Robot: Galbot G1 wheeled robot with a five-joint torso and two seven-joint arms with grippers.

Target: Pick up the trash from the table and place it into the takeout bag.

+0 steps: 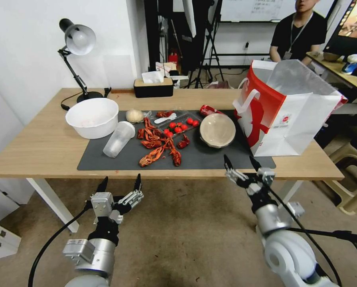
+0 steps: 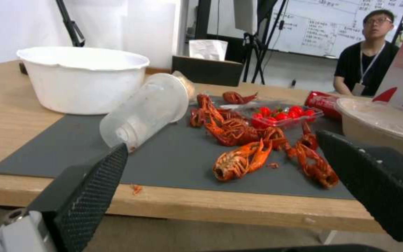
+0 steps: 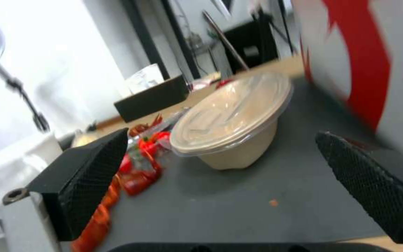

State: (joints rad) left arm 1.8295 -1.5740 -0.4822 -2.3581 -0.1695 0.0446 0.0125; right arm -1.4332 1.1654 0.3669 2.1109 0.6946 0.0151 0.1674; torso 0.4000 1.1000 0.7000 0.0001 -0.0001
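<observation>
Nearest, both tools hang off the bench's [image 1: 46,151] front edge with fingers spread wide and nothing held: the left tool [image 1: 120,184] low before the mat [image 1: 210,159], the right tool [image 1: 240,161] higher, at the edge itself. The left wrist view looks across crayfish shells [image 2: 239,159] and a clear cup [image 2: 148,108] lying on its side, with a white tub [image 2: 82,82] behind. The right wrist view faces the lidded beige bowl [image 3: 234,119], standing on the mat just beside the bag [image 3: 365,59]. From the head view, the bag [image 1: 290,115] stands upright and open on the bench's right end, and a red can [image 1: 208,109] lies behind the bowl [image 1: 217,129].
</observation>
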